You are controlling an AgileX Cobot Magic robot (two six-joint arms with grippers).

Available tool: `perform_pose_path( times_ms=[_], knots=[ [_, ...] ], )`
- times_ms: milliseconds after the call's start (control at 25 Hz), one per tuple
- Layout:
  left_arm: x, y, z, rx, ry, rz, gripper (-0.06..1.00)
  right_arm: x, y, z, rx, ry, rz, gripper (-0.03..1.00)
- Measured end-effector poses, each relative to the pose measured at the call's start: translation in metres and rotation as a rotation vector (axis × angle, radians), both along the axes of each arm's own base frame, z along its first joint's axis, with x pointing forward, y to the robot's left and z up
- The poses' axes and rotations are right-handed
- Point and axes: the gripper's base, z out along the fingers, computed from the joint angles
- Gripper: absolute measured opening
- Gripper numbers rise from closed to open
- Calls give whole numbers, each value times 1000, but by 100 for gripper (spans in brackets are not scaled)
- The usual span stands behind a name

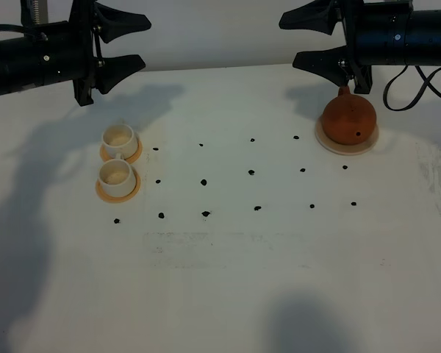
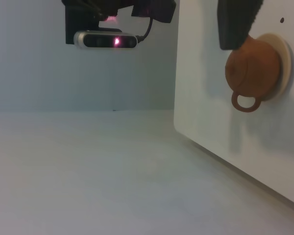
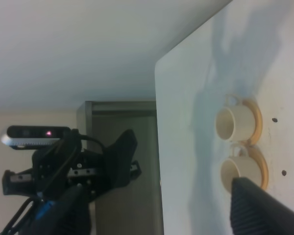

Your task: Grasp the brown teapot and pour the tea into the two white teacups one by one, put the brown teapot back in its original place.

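Teapot status: the small round reddish-brown clay teapot (image 1: pixel 348 121) is sitting upright in the upper right of the overhead frame, centred on the round flat pale tan coaster disc (image 1: pixel 338 149). Nothing is gripping it.

1. The flat white table (image 1: pixel 228 294) is carrying every item and is leaving the lower frame bare, probably as working room for the arms.
2. The black left gripper (image 1: pixel 145 40) is hovering at the upper left, beyond the cups and touching nothing. Its jaws are standing wide apart and empty.
3. The black right gripper (image 1: pixel 288 43) is hovering at the upper right, near the teapot, with its jaws likewise gaping and empty. This arm is looking best placed to take the pot.
4. The teapot is turning its loop handle (image 2: pixel 245 103) toward the top edge of the overhead frame, close to the right gripper, which is probably easing the grasp. The coaster disc is marking the return spot.
5. The far white round teacup (image 1: pixel 119 137) and the near white round teacup (image 1: pixel 117 176) are standing side by side at the left, well apart from the teapot. Each is resting on one of the orange-tan round saucers (image 1: pixel 136 153). Both are showing pale insides with no dark tea, so pouring is not yet beginning.
6. The small black dot marks (image 1: pixel 203 182) are forming a grid between the cups and the teapot, probably as placement references.
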Motion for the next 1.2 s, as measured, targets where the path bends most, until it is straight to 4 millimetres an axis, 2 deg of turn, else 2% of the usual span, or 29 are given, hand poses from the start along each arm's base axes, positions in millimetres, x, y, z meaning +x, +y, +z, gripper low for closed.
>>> perform_pose_path(
  times_ms=[640,960,1080,1200],
  knots=[
    [0,0,0,31,-37,-20,61,0,0,0,-18,-28,8,58],
    [0,0,1,270,-317,-145,57,0,0,-1,-132,-207,57,48],
    [-2,1,10,367,-430,-169,52,0,0,0,-181,-291,75,45],
    [-7,3,28,480,-562,-182,49,3,0,5,-226,-380,89,45]
  ],
)
